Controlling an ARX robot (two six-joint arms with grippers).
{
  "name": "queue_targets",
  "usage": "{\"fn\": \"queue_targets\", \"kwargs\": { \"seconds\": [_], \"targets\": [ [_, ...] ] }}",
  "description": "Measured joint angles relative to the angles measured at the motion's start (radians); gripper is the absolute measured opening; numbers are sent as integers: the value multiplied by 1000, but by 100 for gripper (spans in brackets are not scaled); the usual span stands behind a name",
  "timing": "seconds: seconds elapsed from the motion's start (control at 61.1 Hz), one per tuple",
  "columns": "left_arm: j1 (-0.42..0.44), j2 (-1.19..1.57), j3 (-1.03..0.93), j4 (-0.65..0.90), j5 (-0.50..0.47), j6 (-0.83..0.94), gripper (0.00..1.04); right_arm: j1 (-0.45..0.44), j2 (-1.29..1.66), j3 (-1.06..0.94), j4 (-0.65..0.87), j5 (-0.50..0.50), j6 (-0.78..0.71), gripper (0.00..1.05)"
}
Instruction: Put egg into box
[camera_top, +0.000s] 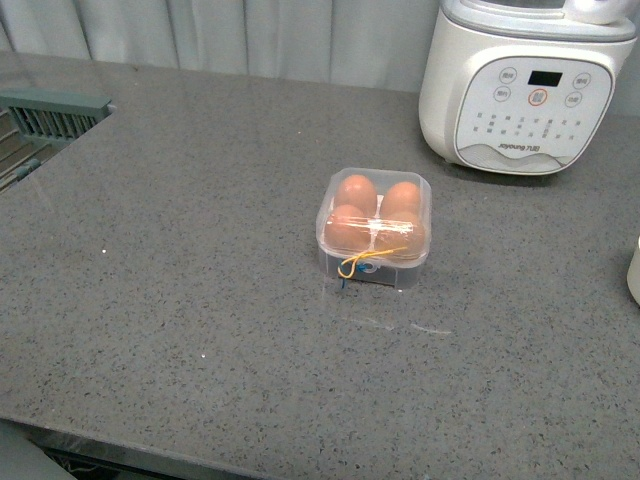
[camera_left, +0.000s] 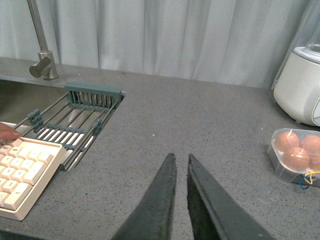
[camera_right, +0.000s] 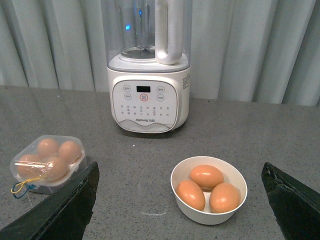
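Observation:
The box (camera_top: 374, 228) is a small clear plastic egg case at mid-counter, with its lid down and yellow and blue bands at its front. Orange-brown eggs (camera_top: 357, 190) fill all its holes, and I cannot tell them apart. The box also shows in the left wrist view (camera_left: 295, 157) and the right wrist view (camera_right: 47, 162). My left gripper (camera_left: 181, 156) is shut and empty, well away from the box. My right gripper (camera_right: 179, 170) is open wide and empty, facing a white bowl (camera_right: 208, 217) with three more eggs (camera_right: 206, 176). Neither gripper shows in the front view.
A big white blender (camera_top: 520, 90) stands at the back right, behind the box. The bowl's edge (camera_top: 634, 270) shows at the far right. A sink with a green drying rack (camera_left: 75, 125) and faucet (camera_left: 42, 60) lies at the left. A beige keyboard (camera_left: 20, 175) sits by it.

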Motion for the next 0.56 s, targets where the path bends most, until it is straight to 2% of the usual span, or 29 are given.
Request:
{"fn": "queue_targets", "kwargs": {
  "seconds": [0.082, 0.18, 0.36, 0.409, 0.556],
  "targets": [
    [0, 0, 0, 0, 0, 0, 32, 0, 0, 0, 0, 0, 0, 95],
    [0, 0, 0, 0, 0, 0, 56, 0, 0, 0, 0, 0, 0, 95],
    [0, 0, 0, 0, 0, 0, 86, 0, 0, 0, 0, 0, 0, 95],
    [0, 0, 0, 0, 0, 0, 98, 0, 0, 0, 0, 0, 0, 95],
    [0, 0, 0, 0, 0, 2, 98, 0, 0, 0, 0, 0, 0, 95]
  ]
}}
